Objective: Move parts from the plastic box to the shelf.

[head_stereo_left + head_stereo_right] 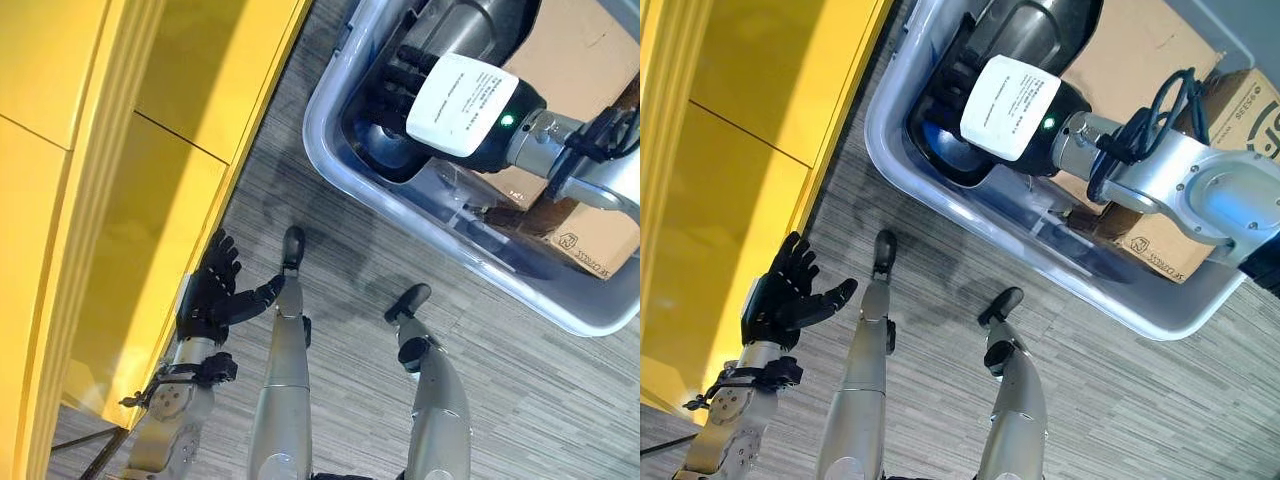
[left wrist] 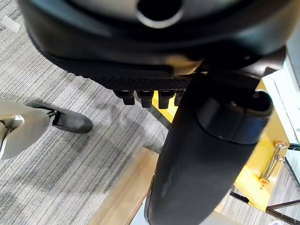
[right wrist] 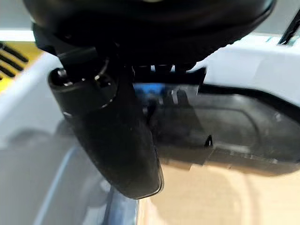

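While the right hand reaches into the translucent grey plastic box at upper right onto a black moulded part, its fingers' grip unclear, the left hand hangs with fingers spread, empty, beside the yellow shelf.

I can't make out the small print on the white label on the back of the right hand; the lines are too fine. The cardboard box in the plastic box carries a printed logo and letters along its edge, but I can't read them cleanly.
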You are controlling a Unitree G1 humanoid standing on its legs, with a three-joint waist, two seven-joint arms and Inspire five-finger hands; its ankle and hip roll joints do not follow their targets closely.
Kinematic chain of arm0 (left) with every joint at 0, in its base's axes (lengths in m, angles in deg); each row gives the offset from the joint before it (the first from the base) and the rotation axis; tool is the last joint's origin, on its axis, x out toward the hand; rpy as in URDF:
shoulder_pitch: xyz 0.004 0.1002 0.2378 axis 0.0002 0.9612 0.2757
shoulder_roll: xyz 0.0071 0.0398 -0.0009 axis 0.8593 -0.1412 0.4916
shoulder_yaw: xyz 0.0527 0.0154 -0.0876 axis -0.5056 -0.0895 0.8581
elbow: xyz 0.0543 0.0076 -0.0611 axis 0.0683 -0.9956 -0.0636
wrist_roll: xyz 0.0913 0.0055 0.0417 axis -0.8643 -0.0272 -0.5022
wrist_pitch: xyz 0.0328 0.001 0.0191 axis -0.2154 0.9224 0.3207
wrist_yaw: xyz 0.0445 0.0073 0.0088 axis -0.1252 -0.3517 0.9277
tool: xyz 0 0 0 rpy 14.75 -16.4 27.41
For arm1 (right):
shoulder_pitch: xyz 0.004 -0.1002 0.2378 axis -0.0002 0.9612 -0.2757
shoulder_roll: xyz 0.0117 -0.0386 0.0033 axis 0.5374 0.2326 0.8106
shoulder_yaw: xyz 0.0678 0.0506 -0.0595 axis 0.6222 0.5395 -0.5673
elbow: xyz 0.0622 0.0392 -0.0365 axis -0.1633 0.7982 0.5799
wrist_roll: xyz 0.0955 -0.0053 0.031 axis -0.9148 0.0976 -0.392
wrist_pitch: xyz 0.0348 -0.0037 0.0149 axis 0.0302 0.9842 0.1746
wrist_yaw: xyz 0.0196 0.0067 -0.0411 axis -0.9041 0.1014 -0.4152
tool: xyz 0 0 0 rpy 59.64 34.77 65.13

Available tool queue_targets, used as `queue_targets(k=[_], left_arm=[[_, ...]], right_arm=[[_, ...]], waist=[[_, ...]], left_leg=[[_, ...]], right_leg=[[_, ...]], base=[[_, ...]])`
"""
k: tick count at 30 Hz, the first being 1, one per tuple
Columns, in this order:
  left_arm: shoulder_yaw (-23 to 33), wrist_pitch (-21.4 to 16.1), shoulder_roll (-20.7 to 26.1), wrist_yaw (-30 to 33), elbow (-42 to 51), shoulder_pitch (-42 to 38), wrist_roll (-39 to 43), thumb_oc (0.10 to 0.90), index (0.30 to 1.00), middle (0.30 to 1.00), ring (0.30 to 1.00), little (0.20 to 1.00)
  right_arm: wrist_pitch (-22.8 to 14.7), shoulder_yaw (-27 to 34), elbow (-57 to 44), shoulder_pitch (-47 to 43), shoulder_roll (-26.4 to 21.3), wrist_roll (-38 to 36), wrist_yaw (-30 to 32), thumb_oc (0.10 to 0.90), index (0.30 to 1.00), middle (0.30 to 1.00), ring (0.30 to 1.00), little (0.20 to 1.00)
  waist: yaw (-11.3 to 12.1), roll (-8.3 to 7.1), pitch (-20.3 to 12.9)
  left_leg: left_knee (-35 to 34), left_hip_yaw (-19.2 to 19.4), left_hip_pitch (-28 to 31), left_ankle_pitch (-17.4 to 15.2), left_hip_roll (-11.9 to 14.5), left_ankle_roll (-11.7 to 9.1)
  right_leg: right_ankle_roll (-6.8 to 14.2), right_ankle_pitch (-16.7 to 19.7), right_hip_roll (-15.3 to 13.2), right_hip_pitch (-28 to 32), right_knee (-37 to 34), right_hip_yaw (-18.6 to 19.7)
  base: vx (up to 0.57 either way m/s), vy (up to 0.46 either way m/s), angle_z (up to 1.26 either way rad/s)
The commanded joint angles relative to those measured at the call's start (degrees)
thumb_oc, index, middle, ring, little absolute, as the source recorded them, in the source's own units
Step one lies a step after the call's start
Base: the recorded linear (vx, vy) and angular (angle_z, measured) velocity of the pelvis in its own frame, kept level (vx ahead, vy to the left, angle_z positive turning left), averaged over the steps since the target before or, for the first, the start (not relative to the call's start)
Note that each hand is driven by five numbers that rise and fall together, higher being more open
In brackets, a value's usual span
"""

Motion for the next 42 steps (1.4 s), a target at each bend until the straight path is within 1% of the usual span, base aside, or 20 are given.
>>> queue_targets(k=[1, 4, 9, 12, 16, 17, 18, 19, 20, 24, 28, 32, 37, 40, 42], left_arm=[[2.8, -4.4, 2.5, 0.9, 5.8, 3.4, 0.4, 0.9, 1.0, 1.0, 1.0, 1.0], [2.9, -4.5, 2.4, 1.1, 6.0, 3.4, 0.4, 0.9, 1.0, 1.0, 1.0, 1.0], [3.2, -5.3, 2.2, 1.2, 7.1, 3.4, 0.5, 0.9, 1.0, 1.0, 1.0, 1.0], [3.4, -5.7, 2.4, 1.2, 7.8, 3.2, 0.8, 0.9, 1.0, 1.0, 1.0, 1.0], [3.2, -6.3, 2.4, 1.2, 8.5, 3.2, 1.3, 0.9, 1.0, 1.0, 1.0, 1.0], [3.3, -6.3, 2.4, 1.3, 8.4, 3.2, 1.4, 0.9, 1.0, 1.0, 1.0, 1.0], [3.3, -6.4, 2.4, 1.3, 8.4, 3.1, 1.4, 0.9, 1.0, 1.0, 1.0, 1.0], [3.3, -6.5, 2.5, 1.4, 8.3, 3.1, 1.4, 0.9, 1.0, 1.0, 1.0, 1.0], [3.2, -6.6, 2.6, 1.4, 8.3, 3.2, 1.4, 0.9, 1.0, 1.0, 1.0, 1.0], [3.2, -7.0, 2.8, 1.4, 8.5, 3.1, 1.6, 0.9, 1.0, 1.0, 1.0, 1.0], [2.6, -7.1, 2.8, 1.3, 8.2, 2.7, 1.8, 0.9, 1.0, 1.0, 1.0, 1.0], [2.1, -7.3, 3.0, 1.2, 7.6, 2.0, 2.4, 0.9, 1.0, 1.0, 1.0, 1.0], [1.2, -6.8, 2.8, 1.0, 6.6, 0.6, 2.7, 0.9, 1.0, 1.0, 1.0, 1.0], [0.4, -6.1, 2.8, 0.6, 5.5, -0.5, 2.4, 0.9, 1.0, 1.0, 1.0, 1.0], [0.3, -5.7, 2.9, 0.2, 5.0, -1.0, 2.3, 0.9, 1.0, 1.0, 1.0, 1.0]], right_arm=[[0.6, -3.1, -1.8, -9.1, -5.8, 0.7, 3.6, 0.9, 1.0, 1.0, 1.0, 1.0], [0.8, -3.5, -1.0, -9.3, -5.7, 0.6, 3.7, 0.9, 1.0, 1.0, 1.0, 1.0], [0.8, -4.0, 0.8, -9.1, -5.8, 0.8, 3.7, 0.9, 1.0, 1.0, 1.0, 1.0], [1.0, -4.7, 2.9, -9.3, -5.1, 1.2, 3.9, 0.9, 1.0, 1.0, 1.0, 1.0], [1.0, -5.9, 5.3, -8.9, -4.7, 1.6, 3.4, 0.9, 1.0, 1.0, 1.0, 1.0], [0.9, -6.0, 5.9, -8.8, -4.6, 1.6, 3.5, 0.796, 0.855, 0.855, 0.855, 0.855], [1.0, -6.1, 6.3, -8.8, -4.5, 1.7, 3.6, 0.62, 0.607, 0.607, 0.607, 0.607], [1.1, -6.3, 7.3, -8.6, -4.3, 1.8, 3.5, 0.52, 0.467, 0.467, 0.467, 0.467], [1.0, -6.9, 7.9, -8.8, -4.1, 2.1, 3.6, 0.4, 0.3, 0.3, 0.3, 0.3], [0.9, -7.3, 9.8, -8.2, -3.3, 2.3, 3.5, 0.4, 0.3, 0.3, 0.3, 0.3], [0.5, -8.0, 10.2, -8.1, -2.6, 2.4, 3.6, 0.4, 0.3, 0.3, 0.3, 0.3], [0.1, -7.9, 10.0, -7.4, -2.1, 2.4, 3.7, 0.4, 0.3, 0.3, 0.3, 0.3], [-0.2, -5.2, 7.2, -4.9, -3.0, 1.3, 4.5, 0.4, 0.3, 0.3, 0.3, 0.3], [-0.8, -1.2, 3.7, -0.9, -4.8, 0.4, 4.7, 0.4, 0.3, 0.3, 0.3, 0.3], [-1.1, 0.2, 2.5, 0.2, -5.7, -0.2, 5.1, 0.4, 0.3, 0.3, 0.3, 0.3]], waist=[[0.6, -0.88, -0.2], [0.6, -0.79, -0.2], [0.3, -0.29, -0.2], [0.4, -0.45, -0.2], [0.5, 0.06, -0.2], [0.6, 0.12, -0.2], [0.5, 0.24, -0.2], [0.6, 0.33, -0.2], [0.7, 0.31, -0.2], [0.9, 0.81, -0.2], [1.0, 0.8, -0.2], [0.9, 0.72, -0.2], [0.5, 0.26, -0.2], [0.4, -0.34, -0.2], [0.3, -0.71, -0.2]], left_leg=[[-0.5, 3.9, 2.4, -4.1, 1.4, -0.4], [0.3, 3.6, 1.4, -4.4, 1.2, -0.2], [4.0, 3.1, -2.1, -6.2, 0.6, 0.3], [6.3, 2.8, -4.4, -7.1, 0.4, 0.6], [9.1, 2.1, -7.2, -8.2, 0.2, 1.1], [9.8, 1.9, -7.9, -8.4, 0.1, 1.2], [10.6, 1.9, -8.6, -8.6, -0.1, 1.3], [10.8, 1.8, -8.9, -8.7, -0.2, 1.3], [11.2, 1.8, -9.4, -8.8, -0.2, 1.4], [11.3, 1.7, -10.3, -8.7, -0.5, 1.5], [11.3, 1.6, -10.5, -8.5, -0.6, 1.5], [10.7, 1.9, -9.2, -8.4, -0.5, 1.5], [9.4, 2.3, -5.5, -8.1, -0.4, 1.3], [7.8, 2.6, -0.8, -8.0, -0.3, 1.2], [7.3, 2.7, 1.6, -7.9, -0.2, 1.2]], right_leg=[[4.4, -2.8, 3.0, 7.8, -1.3, 4.0], [4.3, -3.0, 2.9, 6.7, -0.6, 4.4], [4.1, -3.9, 2.0, 3.0, 2.9, 5.0], [4.0, -4.2, 1.8, 0.8, 4.6, 5.5], [3.9, -5.0, 1.2, -2.0, 7.4, 6.2], [3.8, -5.2, 1.1, -2.6, 8.2, 6.3], [3.8, -5.4, 0.9, -3.2, 8.9, 6.3], [3.8, -5.5, 0.8, -3.5, 9.1, 6.3], [3.7, -5.7, 0.7, -4.0, 9.6, 6.5], [3.6, -6.2, 0.3, -5.3, 10.6, 6.5], [3.4, -6.3, 0.3, -5.6, 11.0, 6.5], [3.5, -6.2, 0.3, -4.7, 10.5, 6.3], [3.5, -5.9, 1.0, -1.2, 9.2, 6.0], [3.7, -5.5, 1.6, 3.4, 7.8, 5.5], [3.7, -5.3, 1.7, 6.1, 7.1, 5.2]], base=[[0.0, 0.0, 0.0], [0.0, 0.0, 0.0], [0.0, 0.012, 0.02], [0.0, 0.009, 0.02], [-0.01, 0.005, -0.03], [-0.01, 0.014, 0.03], [-0.01, 0.011, 0.04], [-0.01, 0.015, 0.04], [0.0, 0.0, 0.0], [0.0, 0.0, 0.0], [-0.01, 0.008, 0.02], [-0.02, 0.019, 0.04], [-0.01, 0.004, 0.0], [-0.01, -0.001, 0.01], [0.0, 0.0, 0.0]])
